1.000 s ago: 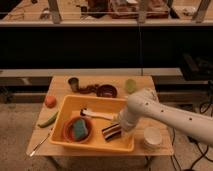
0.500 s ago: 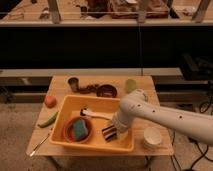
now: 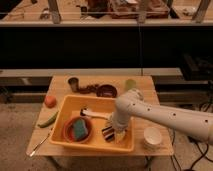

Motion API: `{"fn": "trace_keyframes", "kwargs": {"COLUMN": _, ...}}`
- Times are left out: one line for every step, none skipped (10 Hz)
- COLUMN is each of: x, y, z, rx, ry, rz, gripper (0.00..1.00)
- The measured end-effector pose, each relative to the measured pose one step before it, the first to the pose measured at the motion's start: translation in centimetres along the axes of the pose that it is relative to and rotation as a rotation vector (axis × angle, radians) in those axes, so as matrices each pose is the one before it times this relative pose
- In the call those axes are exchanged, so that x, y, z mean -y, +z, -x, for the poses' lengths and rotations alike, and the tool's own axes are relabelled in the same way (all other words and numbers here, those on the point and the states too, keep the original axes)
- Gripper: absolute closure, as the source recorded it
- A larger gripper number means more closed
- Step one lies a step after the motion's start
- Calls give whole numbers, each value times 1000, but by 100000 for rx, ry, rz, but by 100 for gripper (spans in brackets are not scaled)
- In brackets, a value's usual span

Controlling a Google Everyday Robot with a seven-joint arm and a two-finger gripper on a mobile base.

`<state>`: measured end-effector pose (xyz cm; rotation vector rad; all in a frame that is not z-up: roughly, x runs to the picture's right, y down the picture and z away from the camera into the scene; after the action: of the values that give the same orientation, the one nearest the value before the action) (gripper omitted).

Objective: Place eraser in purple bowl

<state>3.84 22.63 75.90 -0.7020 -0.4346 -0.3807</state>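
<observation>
The eraser [image 3: 107,132], a small block with dark and pale stripes, lies in the yellow tub [image 3: 70,106] near its front wall. My gripper [image 3: 118,132] reaches down into the tub from the right, right beside the eraser and touching or nearly touching it. The purple bowl [image 3: 106,91] stands on the table behind the tub, at the back middle, well apart from the gripper.
In the tub, an orange-red bowl [image 3: 67,131] holds a green-blue sponge [image 3: 80,128], and a white-handled brush [image 3: 95,114] lies beside it. A white bowl [image 3: 152,136] stands front right. A green cup [image 3: 130,84], metal cup [image 3: 73,83], orange fruit [image 3: 49,101], green vegetable [image 3: 47,120] and spoon [image 3: 37,145] stand around.
My arm has barely moved, keeping the gripper in the tub by the eraser. The eraser and bowls have stayed in place.
</observation>
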Motion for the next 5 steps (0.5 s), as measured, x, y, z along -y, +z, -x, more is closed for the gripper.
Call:
{"fn": "trace_keyframes", "kwargs": {"x": 54, "y": 369, "z": -139, "rx": 387, "ry": 372, "rz": 626, "gripper": 35}}
{"fn": "trace_keyframes", "kwargs": {"x": 24, "y": 394, "z": -92, "rx": 437, "ry": 298, "rz": 481, "gripper": 35}}
{"fn": "trace_keyframes", "kwargs": {"x": 3, "y": 312, "z": -99, "rx": 180, "ry": 154, "rz": 344, "gripper": 35}}
{"fn": "trace_keyframes", "kwargs": {"x": -85, "y": 519, "z": -256, "rx": 201, "ry": 866, "rz": 390, "gripper": 35}}
{"fn": "trace_keyframes", "kwargs": {"x": -136, "y": 434, "z": -307, "rx": 336, "ry": 1095, "rz": 41, "gripper": 36}}
